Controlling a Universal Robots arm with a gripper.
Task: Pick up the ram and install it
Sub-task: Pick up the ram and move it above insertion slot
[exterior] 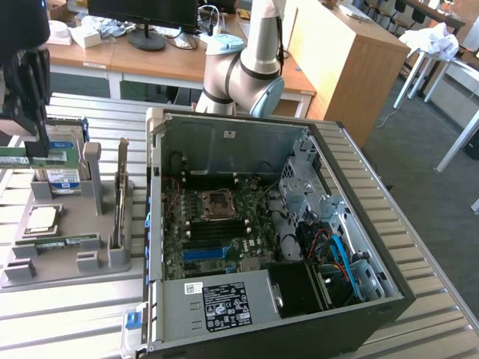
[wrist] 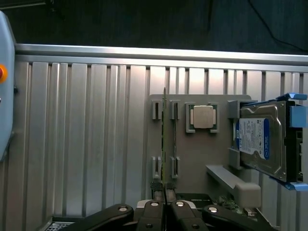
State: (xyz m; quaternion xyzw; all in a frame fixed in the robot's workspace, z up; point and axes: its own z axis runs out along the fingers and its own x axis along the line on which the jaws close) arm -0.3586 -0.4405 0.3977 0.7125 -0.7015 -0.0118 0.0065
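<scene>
The ram is a thin green stick seen edge-on in the wrist view, and my gripper is shut on its near end. It hangs above the grey holder tray. In the exterior view my gripper is at the far left above the tray, with the green ram sticking out sideways below it. A second green stick lies in a slot of the tray. The open computer case stands to the exterior view's right, with its motherboard and blue slot strip exposed.
A square silver processor and a hard drive with a blue label rest on the tray. Upright grey posts rise from the tray beside the case wall. The arm's base stands behind the case on the slatted metal table.
</scene>
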